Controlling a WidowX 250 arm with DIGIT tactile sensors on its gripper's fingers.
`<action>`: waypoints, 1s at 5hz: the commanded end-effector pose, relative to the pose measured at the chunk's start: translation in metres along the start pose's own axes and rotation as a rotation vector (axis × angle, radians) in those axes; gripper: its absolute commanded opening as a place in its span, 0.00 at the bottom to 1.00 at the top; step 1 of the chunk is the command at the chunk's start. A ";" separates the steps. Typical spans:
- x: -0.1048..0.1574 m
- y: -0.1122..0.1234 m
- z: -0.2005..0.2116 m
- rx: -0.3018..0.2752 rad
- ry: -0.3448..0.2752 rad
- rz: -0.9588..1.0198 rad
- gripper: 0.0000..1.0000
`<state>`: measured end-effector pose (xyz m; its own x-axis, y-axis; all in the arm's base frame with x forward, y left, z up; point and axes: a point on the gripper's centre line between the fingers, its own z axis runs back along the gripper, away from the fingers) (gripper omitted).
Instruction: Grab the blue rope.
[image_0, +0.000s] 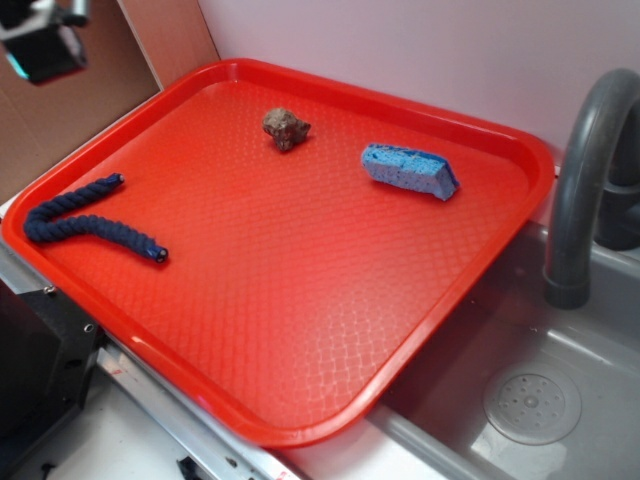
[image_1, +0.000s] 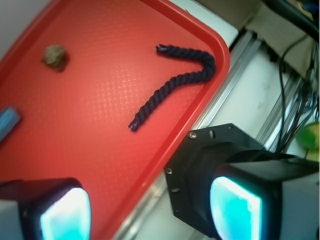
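The blue rope (image_0: 90, 222) is a dark navy twisted cord bent in a hook shape, lying on the left edge of the red tray (image_0: 300, 270). In the wrist view the blue rope (image_1: 170, 85) lies ahead of the fingers, near the tray's (image_1: 90, 115) right rim. My gripper (image_0: 45, 50) hangs high at the top left corner, higher and nearer the camera than the rope and only partly in frame. From the wrist, the gripper (image_1: 150, 212) is open, its cyan pads (image_1: 65, 215) far apart with nothing between them.
A brown rock (image_0: 286, 127) and a light blue sponge (image_0: 410, 170) lie at the back of the tray. A grey faucet (image_0: 590, 170) and sink (image_0: 530, 400) stand to the right. A black box (image_0: 30, 370) sits by the tray's left front edge.
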<state>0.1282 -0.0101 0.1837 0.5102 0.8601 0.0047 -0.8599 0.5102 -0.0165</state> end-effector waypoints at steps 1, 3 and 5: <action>0.046 -0.008 -0.079 0.103 -0.044 0.084 1.00; 0.057 0.010 -0.132 0.185 -0.075 0.075 1.00; 0.061 0.023 -0.160 0.176 -0.088 0.078 1.00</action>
<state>0.1443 0.0489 0.0228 0.4695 0.8777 0.0955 -0.8781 0.4529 0.1545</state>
